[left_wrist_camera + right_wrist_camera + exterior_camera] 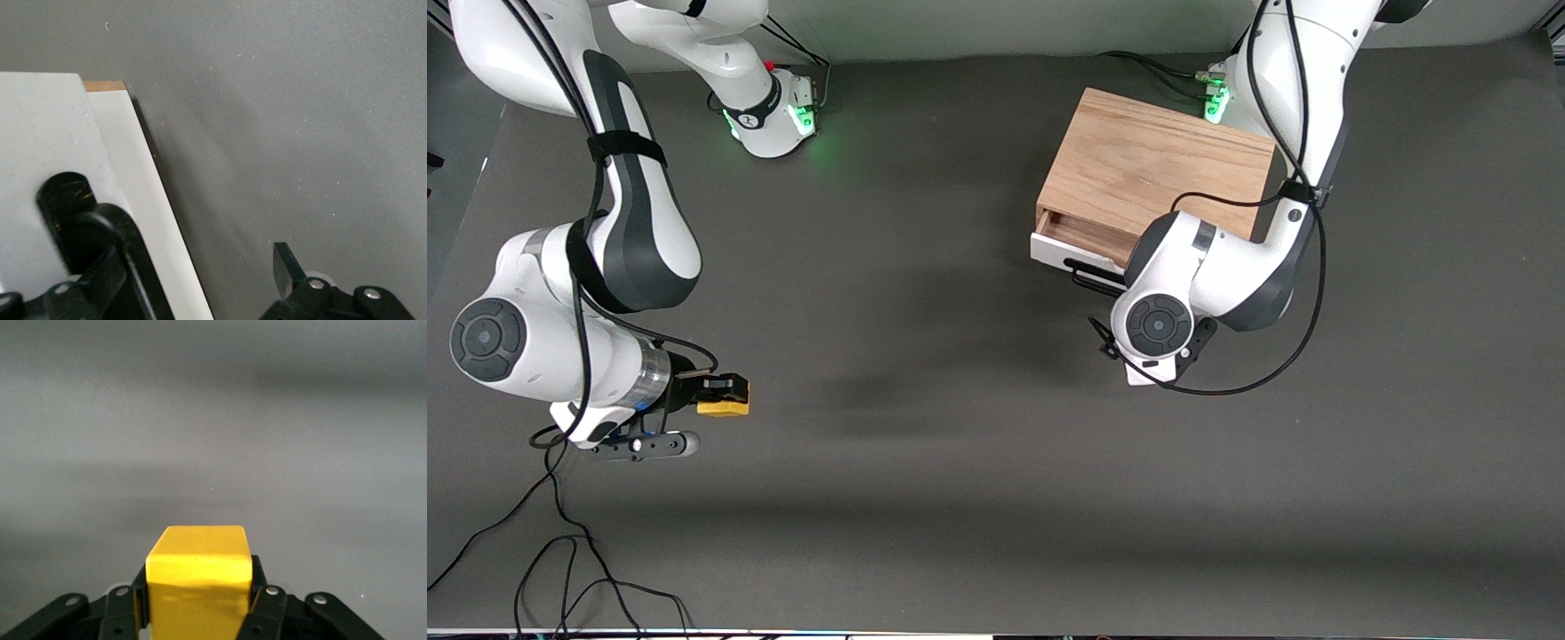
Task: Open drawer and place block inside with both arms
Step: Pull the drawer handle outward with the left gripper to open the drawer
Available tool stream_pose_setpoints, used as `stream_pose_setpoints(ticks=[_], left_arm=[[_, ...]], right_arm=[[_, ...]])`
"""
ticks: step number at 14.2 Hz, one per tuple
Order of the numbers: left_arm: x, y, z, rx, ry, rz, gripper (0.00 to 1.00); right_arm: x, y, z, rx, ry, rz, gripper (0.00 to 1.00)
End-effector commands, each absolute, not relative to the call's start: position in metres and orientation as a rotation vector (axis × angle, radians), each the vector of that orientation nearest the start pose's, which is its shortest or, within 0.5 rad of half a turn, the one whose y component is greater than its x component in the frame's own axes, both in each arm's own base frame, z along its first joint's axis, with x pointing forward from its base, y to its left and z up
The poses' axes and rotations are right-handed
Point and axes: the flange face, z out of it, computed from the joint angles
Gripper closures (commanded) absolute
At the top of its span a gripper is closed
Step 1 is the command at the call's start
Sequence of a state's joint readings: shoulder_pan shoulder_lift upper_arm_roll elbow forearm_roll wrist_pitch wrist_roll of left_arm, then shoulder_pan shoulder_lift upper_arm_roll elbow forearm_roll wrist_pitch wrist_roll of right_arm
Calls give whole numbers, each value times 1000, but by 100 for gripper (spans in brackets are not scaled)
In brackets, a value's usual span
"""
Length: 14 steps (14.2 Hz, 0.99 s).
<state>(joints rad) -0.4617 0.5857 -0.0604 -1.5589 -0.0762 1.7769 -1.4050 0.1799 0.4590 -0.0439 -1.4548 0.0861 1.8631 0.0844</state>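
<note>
Two jobs remain: the left gripper, fingers spread at the black bar handle, should draw the slightly-open white-fronted drawer straight out before the right gripper, over the table's right-arm end, clamped on the small yellow cube, carries it across.

The block is bright yellow, held between black fingers. Well apart from it, the box shows light oak grain; its drawer has a white front and a black handle. The table is dark grey.

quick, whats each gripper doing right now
Left gripper: open, fingers either side of the drawer handle, not clamped.
Right gripper: closed on the yellow block, over the table at the right arm's end.
</note>
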Motion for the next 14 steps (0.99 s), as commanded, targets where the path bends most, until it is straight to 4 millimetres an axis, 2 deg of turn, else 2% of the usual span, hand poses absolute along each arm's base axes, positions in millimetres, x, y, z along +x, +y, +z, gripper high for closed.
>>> stream_pose_setpoints(ticks=[1,8,11,14], left_arm=[[573,-330,278,-2597,-1280,437,1],[593,-342,299,-2723,-1326,286,1],[597,-346,308,-2742,-1295,220,1],[600,-348,310,-2766,-1308,194,1]], right_arm=[[683,107,427,-3072,-10,74,70],[683,107,429,-3073,-13,71,70],[684,107,431,-3072,-18,62,70],[688,109,438,-3068,-15,44,70]])
